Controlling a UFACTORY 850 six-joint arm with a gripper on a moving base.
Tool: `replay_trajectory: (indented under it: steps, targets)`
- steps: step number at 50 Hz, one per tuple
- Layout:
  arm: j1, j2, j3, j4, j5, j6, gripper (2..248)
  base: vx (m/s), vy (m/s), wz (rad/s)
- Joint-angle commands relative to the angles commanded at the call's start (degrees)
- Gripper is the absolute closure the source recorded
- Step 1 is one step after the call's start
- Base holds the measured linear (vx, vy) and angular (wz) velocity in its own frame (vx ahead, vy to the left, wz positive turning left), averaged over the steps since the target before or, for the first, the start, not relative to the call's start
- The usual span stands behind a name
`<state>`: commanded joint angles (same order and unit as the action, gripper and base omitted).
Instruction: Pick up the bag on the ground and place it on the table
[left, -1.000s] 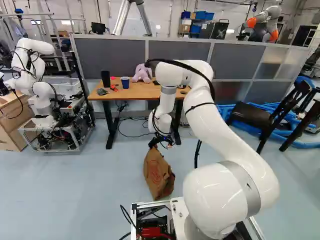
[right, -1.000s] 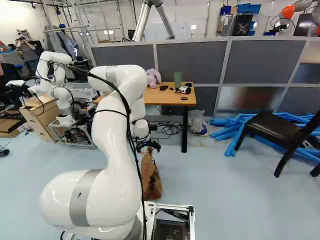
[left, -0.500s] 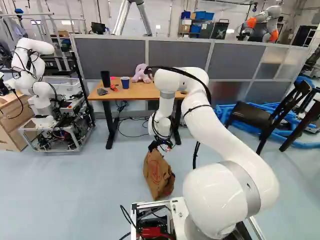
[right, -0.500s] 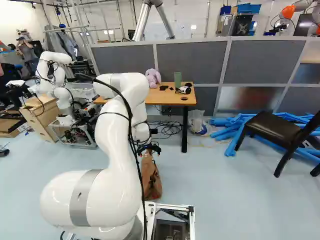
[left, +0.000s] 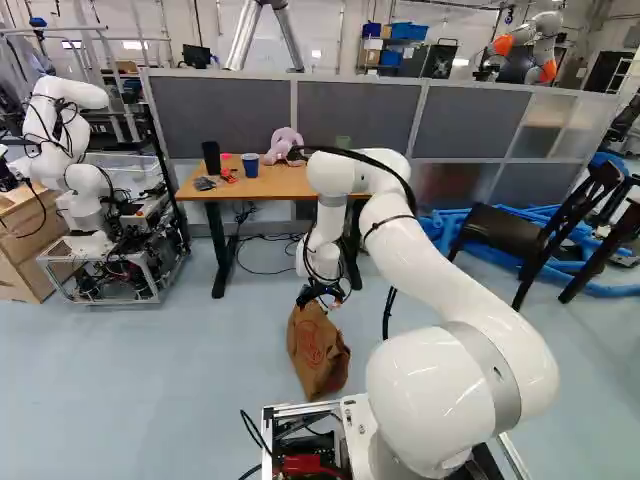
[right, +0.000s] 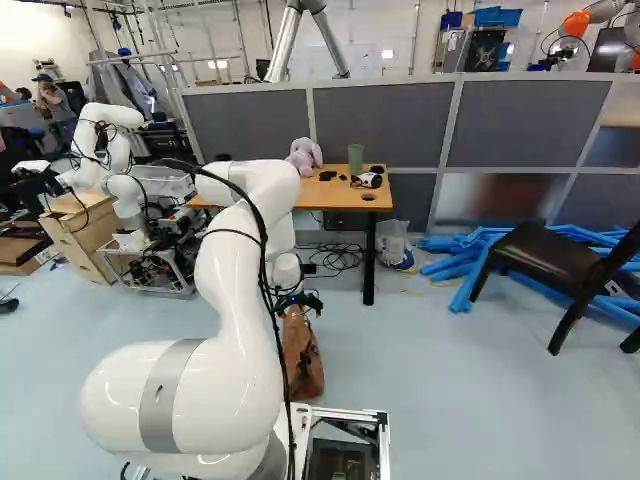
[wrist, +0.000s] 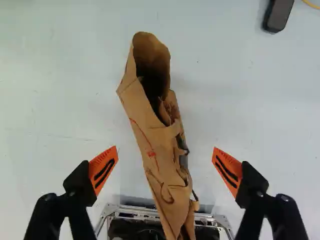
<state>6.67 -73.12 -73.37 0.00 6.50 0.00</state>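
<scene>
A brown paper bag (left: 318, 355) sits on the floor (left: 180, 380), its mouth gaping and its contents too shadowed to make out, as a black gripper (left: 322, 293) hangs above, orange-padded fingers (wrist: 103, 169) spread wide on either side. Ahead, a wooden table (left: 283, 183) bears a blue cup (left: 250, 166) and a green cup (right: 355, 159), their contents hidden from view.
</scene>
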Motion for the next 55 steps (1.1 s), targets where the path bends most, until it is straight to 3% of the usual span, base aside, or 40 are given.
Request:
replay_trajectory:
  steps: [55]
  targets:
    - [0.00, -11.94, -10.61, 0.00, 0.00, 0.00, 3, 0.000, 0.000, 0.000]
